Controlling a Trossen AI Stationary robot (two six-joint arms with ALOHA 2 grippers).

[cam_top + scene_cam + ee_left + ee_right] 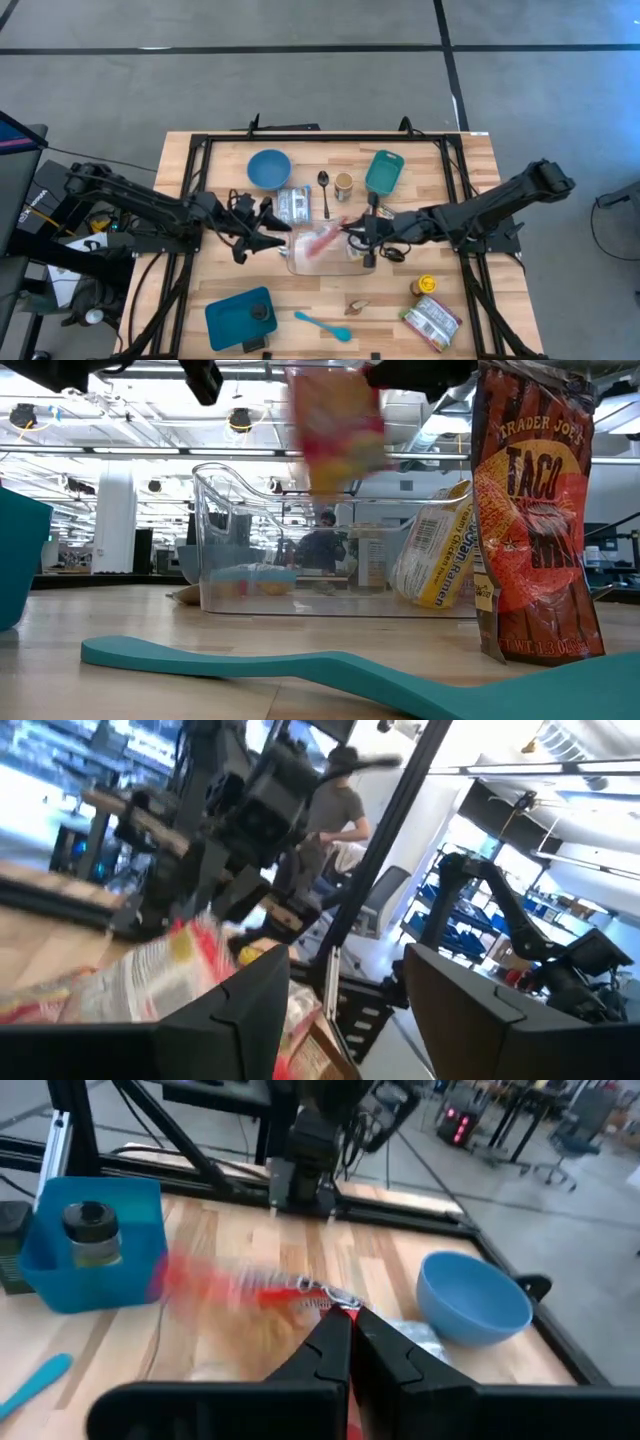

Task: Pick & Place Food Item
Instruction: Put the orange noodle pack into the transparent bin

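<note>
A red and white snack bag (320,240), blurred in every view, hangs between my two grippers over a clear plastic container (325,265). My right gripper (348,1330) comes from the table's right and is shut on the bag (230,1280). My left gripper (345,1020) stands open at the bag's left end (150,975), its fingers apart; I cannot tell whether a finger still touches the bag. In the low view the bag (335,430) hangs above the container (300,550). My right gripper pinches the bag's crimped end edge (322,1305) between its two fingers. The fingers come nearly level from the table's right, slanting slightly down. The bag stretches away from the fingertips toward the left arm, lifted clear over the clear container.
A blue bowl (268,168), a silver packet (292,205), a spoon (324,190), a small can (343,185) and a teal tray (384,172) lie at the far side. Near the front are a teal bin with a jar (240,318), a teal spatula (322,325) and packets (432,320).
</note>
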